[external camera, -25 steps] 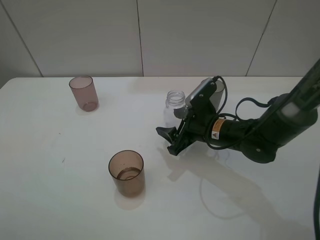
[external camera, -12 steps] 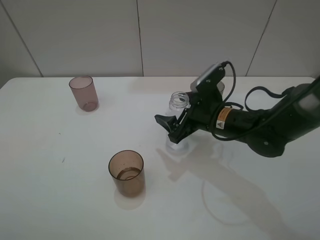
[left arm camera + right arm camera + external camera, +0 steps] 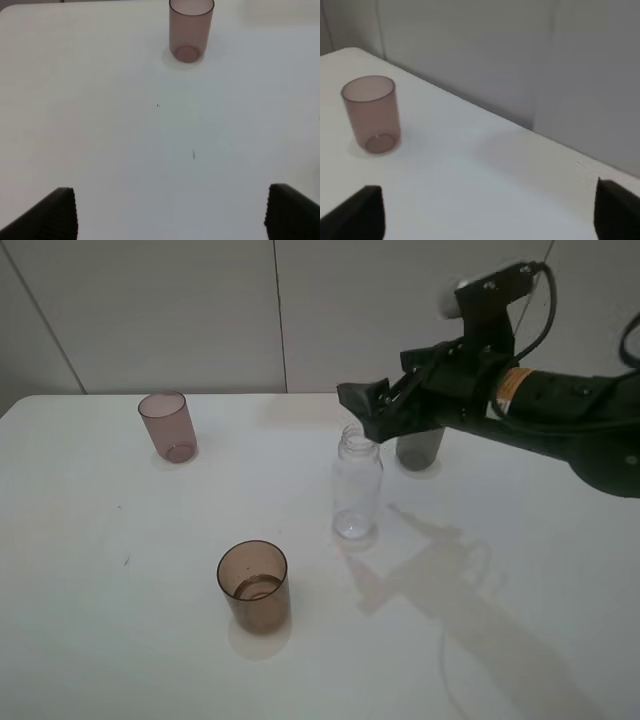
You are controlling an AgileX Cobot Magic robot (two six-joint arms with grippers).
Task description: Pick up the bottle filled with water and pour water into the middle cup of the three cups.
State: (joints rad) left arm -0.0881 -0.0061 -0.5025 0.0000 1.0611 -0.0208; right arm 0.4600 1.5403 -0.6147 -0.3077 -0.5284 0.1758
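The clear bottle (image 3: 357,487) stands upright and uncapped in the middle of the table, held by nothing. My right gripper (image 3: 362,412) hangs open just above and behind its neck, with nothing between the fingers. The brown middle cup (image 3: 254,585) sits near the front, left of the bottle, with a little water in its bottom. The pinkish cup (image 3: 167,425) stands at the back left and also appears in the left wrist view (image 3: 191,30) and the right wrist view (image 3: 370,114). The dark grey cup (image 3: 420,448) is partly hidden behind my right arm. My left gripper (image 3: 170,215) is open over bare table.
The white table (image 3: 120,540) ends at a pale panelled wall (image 3: 300,310) at the back. My right arm's shadow falls on the table to the right of the bottle.
My right gripper opened, let go of the bottle and rose up and back. The bottle, tilted half a second ago, now stands upright by itself.
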